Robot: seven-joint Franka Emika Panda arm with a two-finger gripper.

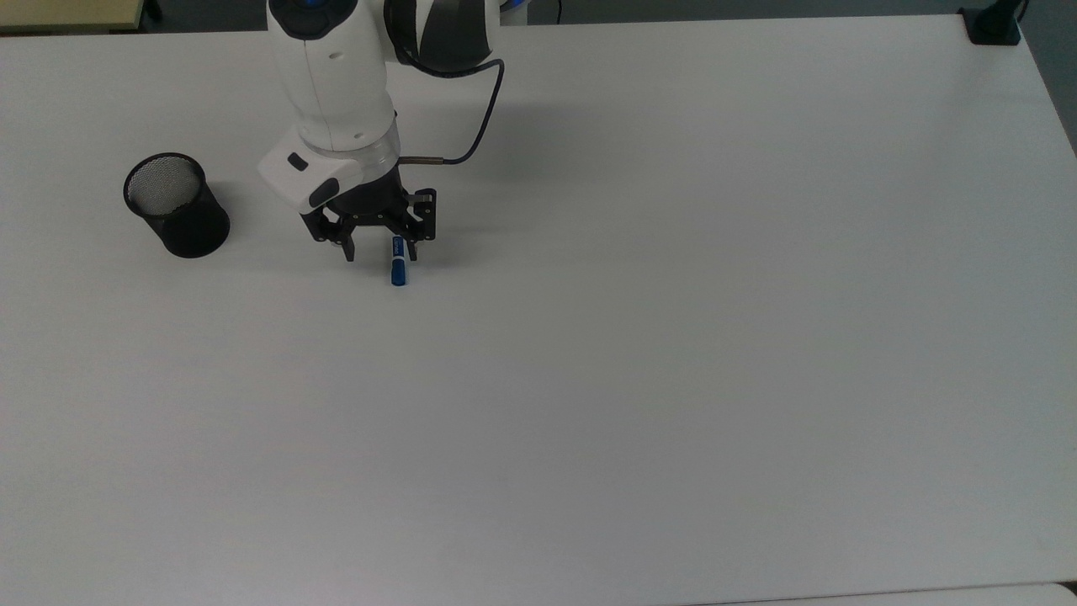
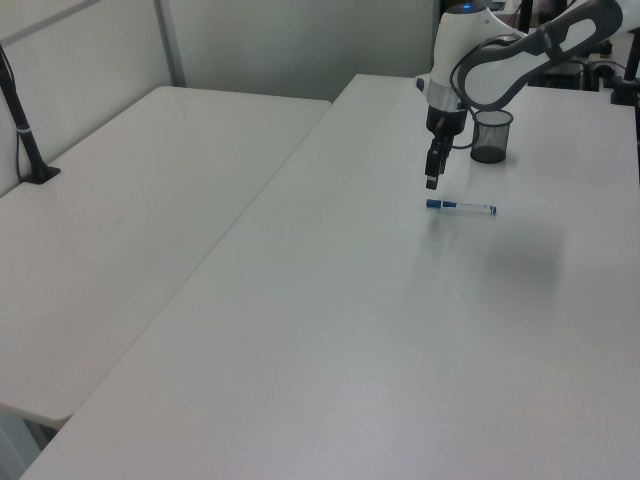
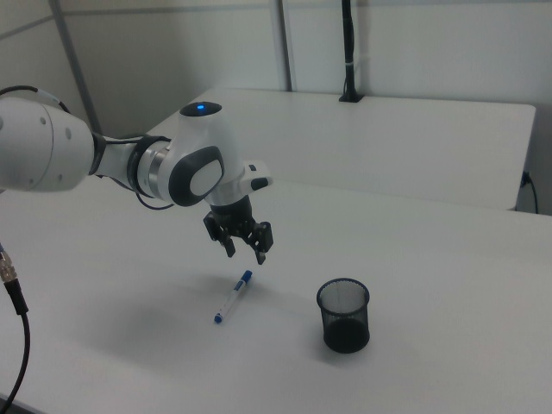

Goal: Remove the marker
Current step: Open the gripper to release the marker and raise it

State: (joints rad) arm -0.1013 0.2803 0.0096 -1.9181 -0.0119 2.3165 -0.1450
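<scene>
The marker (image 2: 460,207) lies flat on the white table (image 2: 330,330), its white barrel and blue cap (image 1: 398,272) free of any hold; it also lies on the table in the right view (image 3: 232,296). My gripper (image 1: 379,251) hangs just above the marker's capped end with its fingers spread and nothing between them. In the right view the gripper (image 3: 246,254) is a little above and behind the marker. In the left view the gripper (image 2: 431,180) hovers over the marker's left end. The black mesh cup (image 1: 177,205) stands upright at the top view's left.
The mesh cup (image 3: 344,315) sits to the marker's right in the right view, and behind the arm in the left view (image 2: 491,136). A second white table (image 2: 130,200) adjoins on the left view's left. A black post clamp (image 1: 991,23) sits at the top view's far right corner.
</scene>
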